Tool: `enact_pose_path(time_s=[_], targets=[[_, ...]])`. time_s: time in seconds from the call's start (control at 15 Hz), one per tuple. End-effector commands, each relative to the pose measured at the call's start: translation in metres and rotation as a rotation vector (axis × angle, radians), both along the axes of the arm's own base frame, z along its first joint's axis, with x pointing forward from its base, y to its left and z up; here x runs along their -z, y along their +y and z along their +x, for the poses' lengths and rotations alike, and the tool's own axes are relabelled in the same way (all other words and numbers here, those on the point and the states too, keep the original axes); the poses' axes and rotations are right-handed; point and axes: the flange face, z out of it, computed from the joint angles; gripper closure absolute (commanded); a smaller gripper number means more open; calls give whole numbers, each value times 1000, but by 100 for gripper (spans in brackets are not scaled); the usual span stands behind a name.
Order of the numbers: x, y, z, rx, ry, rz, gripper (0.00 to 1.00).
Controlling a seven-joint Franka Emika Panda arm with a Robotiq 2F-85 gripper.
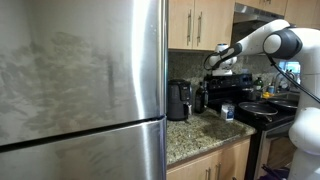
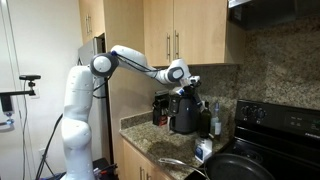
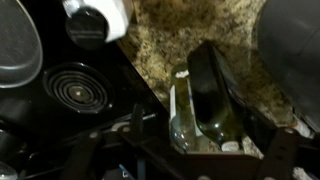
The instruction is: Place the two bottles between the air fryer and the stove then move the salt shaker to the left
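Observation:
Two slim bottles, one dark and one clear, stand close together on the granite counter, seen from above in the wrist view; one shows a pale label edge. In both exterior views they stand beside the black air fryer (image 1: pixel 178 100) (image 2: pixel 183 113), on its stove side (image 1: pixel 201 97) (image 2: pixel 216 116). The small pale salt shaker (image 1: pixel 228 112) (image 2: pixel 203 150) (image 3: pixel 96 18) stands near the black stove (image 1: pixel 262 112) (image 2: pixel 275 122) (image 3: pixel 70 88). My gripper (image 3: pixel 210 140) (image 1: pixel 211 62) (image 2: pixel 186 86) hangs open and empty above the bottles, with a finger on each side of them in the wrist view.
A big steel refrigerator (image 1: pixel 80 80) fills the near side. Wooden cabinets (image 2: pixel 180 35) hang above the counter. A dark pan (image 2: pixel 240 166) (image 3: pixel 15 60) sits on the stove. The granite counter (image 1: pixel 195 128) runs from the refrigerator to the stove.

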Motion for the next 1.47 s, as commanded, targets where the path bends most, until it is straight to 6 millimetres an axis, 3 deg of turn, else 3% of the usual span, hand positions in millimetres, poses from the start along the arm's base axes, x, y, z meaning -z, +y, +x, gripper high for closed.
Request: enact_pose_path(time_s=[0.0,0.13,0.2,0.33,0.47,0.53,0.8,1.0,1.07,1.13,1.4], targets=[[13,-23,-58,32,196,54,0],[27,-57,-75,151,217,29,0],[13,-38,-54,94,188,32,0],[15,-49,-60,113,193,32,0],[14,-41,-57,100,190,32,0],[26,-47,-48,162,206,32,0],[59,-101,-36,414,195,108,0],[80,-127,-32,585,217,141,0],[84,-130,-29,622,225,174,0],[81,-123,-39,552,207,134,0],[104,-127,-26,610,256,153,0]])
